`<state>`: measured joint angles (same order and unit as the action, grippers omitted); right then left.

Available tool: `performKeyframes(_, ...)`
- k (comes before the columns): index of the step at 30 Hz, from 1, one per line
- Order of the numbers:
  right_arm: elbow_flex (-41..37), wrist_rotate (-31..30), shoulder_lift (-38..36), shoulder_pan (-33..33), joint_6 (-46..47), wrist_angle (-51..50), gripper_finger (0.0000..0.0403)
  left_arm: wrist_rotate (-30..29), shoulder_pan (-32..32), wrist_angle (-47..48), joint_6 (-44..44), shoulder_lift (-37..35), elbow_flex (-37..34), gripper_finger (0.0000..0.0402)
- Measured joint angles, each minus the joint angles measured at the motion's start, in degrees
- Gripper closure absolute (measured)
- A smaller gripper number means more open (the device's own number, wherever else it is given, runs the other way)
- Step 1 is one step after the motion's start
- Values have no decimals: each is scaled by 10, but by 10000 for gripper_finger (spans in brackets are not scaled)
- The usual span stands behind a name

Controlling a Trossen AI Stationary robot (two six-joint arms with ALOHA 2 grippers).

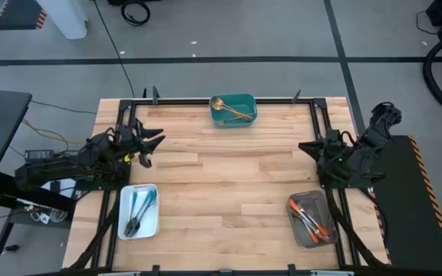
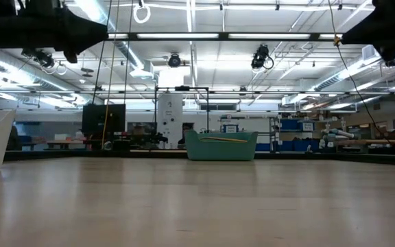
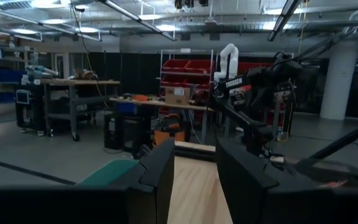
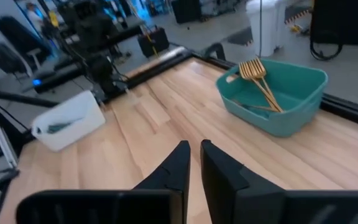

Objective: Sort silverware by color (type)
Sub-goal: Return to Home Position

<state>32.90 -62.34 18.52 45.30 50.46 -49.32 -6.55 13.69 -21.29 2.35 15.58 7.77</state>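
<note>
High view over the wooden table (image 1: 229, 176): at the near edge, a white tray (image 1: 153, 218) on the left held the blue-handled silverware (image 1: 136, 211), and a grey tray (image 1: 301, 238) on the right held the orange-handled pieces (image 1: 313, 220), their silver heads lying mixed together. Farther in, the two arms sat drawn back at opposite sides, with bare wood between them. The left gripper (image 1: 155, 147) hung over the table's left edge. Its wrist camera showed the jaws parted by a clear gap, with nothing between them. The right gripper (image 1: 307, 152) hung over the right edge, well apart from the grey tray, its jaws narrowed to a slim slit and likewise empty. At the far edge, midway across, a teal tray (image 1: 250, 107) held the gold silverware (image 1: 232, 111), with the tines of one fork leaning against the tray's rim. No cutlery lay loose on the tabletop.
</note>
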Motion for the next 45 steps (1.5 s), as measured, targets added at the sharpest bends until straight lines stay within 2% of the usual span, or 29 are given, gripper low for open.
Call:
performKeyframes(6, -59, -12, -37, 0, -89, 110, 369, 0, 0, 49, 0, -22, -1, 276)
performKeyframes(12, -116, -43, -67, -1, -102, 156, 376, 0, -1, 74, 5, -22, -1, 276)
performKeyframes(18, -174, -47, -94, -2, -138, 242, 381, 0, -1, 90, 15, -22, -1, 276)
performKeyframes(22, -203, -47, -105, -2, -198, 329, 385, 0, -1, 91, 24, -21, -6, 276)
performKeyframes(27, -235, -37, -110, -20, -300, 454, 391, 0, -1, 70, 41, -22, -49, 276)
performKeyframes(31, -270, 1, -112, -57, -358, 550, 393, -1, -1, 57, 35, -22, -51, 276)
performKeyframes(37, -323, 114, -112, -134, -423, 696, 394, -3, -1, 51, 25, -29, -57, 276)
performKeyframes(45, -326, 221, -111, -242, -439, 699, 394, -4, -4, 54, 23, -34, -73, 277)
